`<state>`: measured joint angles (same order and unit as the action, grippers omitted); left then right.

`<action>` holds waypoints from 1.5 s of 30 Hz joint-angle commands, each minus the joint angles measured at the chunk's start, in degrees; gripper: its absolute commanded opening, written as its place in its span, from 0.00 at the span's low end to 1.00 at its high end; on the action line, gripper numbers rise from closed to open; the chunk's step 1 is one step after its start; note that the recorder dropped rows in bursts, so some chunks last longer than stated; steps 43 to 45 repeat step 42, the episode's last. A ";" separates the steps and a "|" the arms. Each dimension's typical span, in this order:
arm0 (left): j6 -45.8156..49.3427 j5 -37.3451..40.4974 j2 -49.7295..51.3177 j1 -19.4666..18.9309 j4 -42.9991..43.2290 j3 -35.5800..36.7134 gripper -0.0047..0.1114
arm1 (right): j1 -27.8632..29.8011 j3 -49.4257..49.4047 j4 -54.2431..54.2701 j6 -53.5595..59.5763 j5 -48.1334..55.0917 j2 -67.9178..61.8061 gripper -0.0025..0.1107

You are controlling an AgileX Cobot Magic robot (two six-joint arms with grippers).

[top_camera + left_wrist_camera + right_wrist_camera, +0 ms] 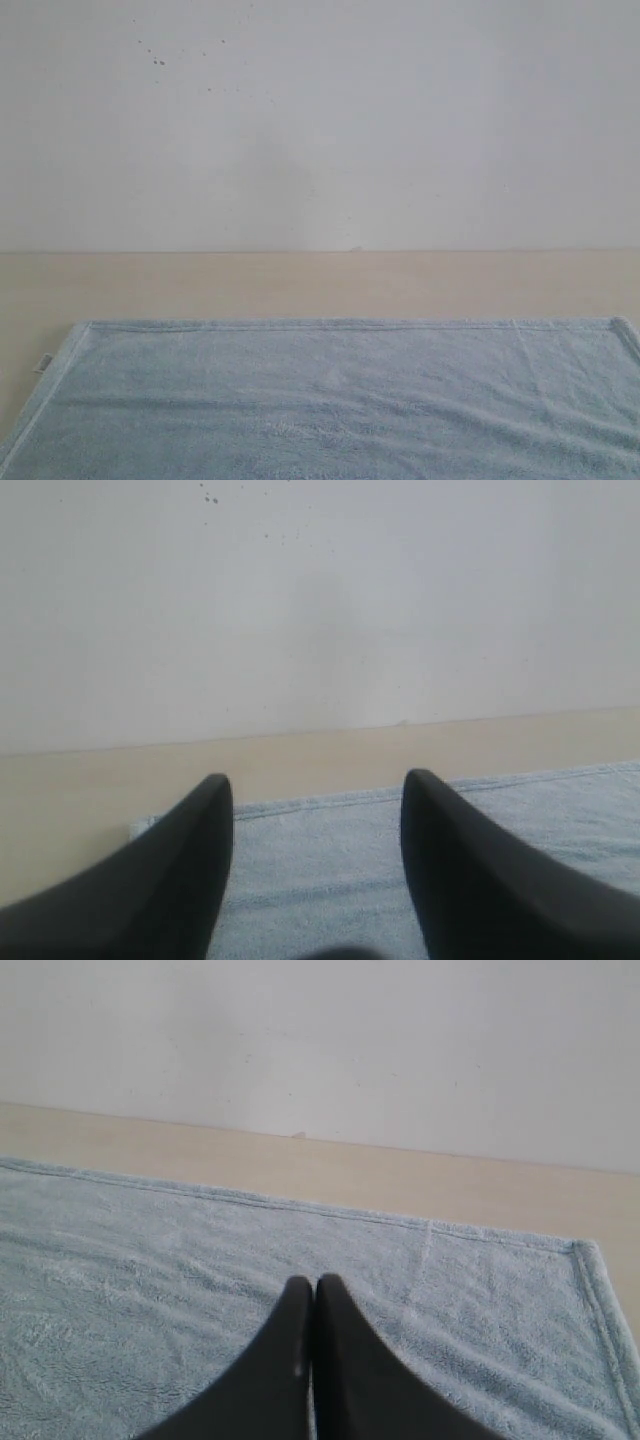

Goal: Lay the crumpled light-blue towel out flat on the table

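Note:
The light-blue towel (330, 400) lies spread flat on the beige table (300, 285), its far hem straight and both far corners showing. A small whitish tag (43, 363) sticks out from its left edge. Neither gripper shows in the exterior view. In the left wrist view my left gripper (317, 785) is open above the towel (320, 870) near its far left corner, with nothing between the black fingers (200, 860). In the right wrist view my right gripper (313, 1285) is shut on nothing, its fingertips (335, 1305) pressed together above the towel (150, 1300) near the far right corner.
A white wall (320, 120) with a few dark specks rises behind the table's far edge. A bare strip of table runs between the towel's far hem and the wall, and more bare table lies left of the tag.

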<state>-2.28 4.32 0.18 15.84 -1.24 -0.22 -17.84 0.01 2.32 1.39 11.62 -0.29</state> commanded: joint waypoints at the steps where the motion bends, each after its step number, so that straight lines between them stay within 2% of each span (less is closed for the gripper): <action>1: 0.25 -0.66 -0.18 0.09 -0.48 0.22 0.46 | 0.19 -0.01 -0.17 0.05 -0.64 0.29 0.02; 45: 0.25 -0.66 -0.18 0.09 -0.48 0.22 0.46 | 0.19 -0.01 -0.18 0.05 -2.71 0.29 0.02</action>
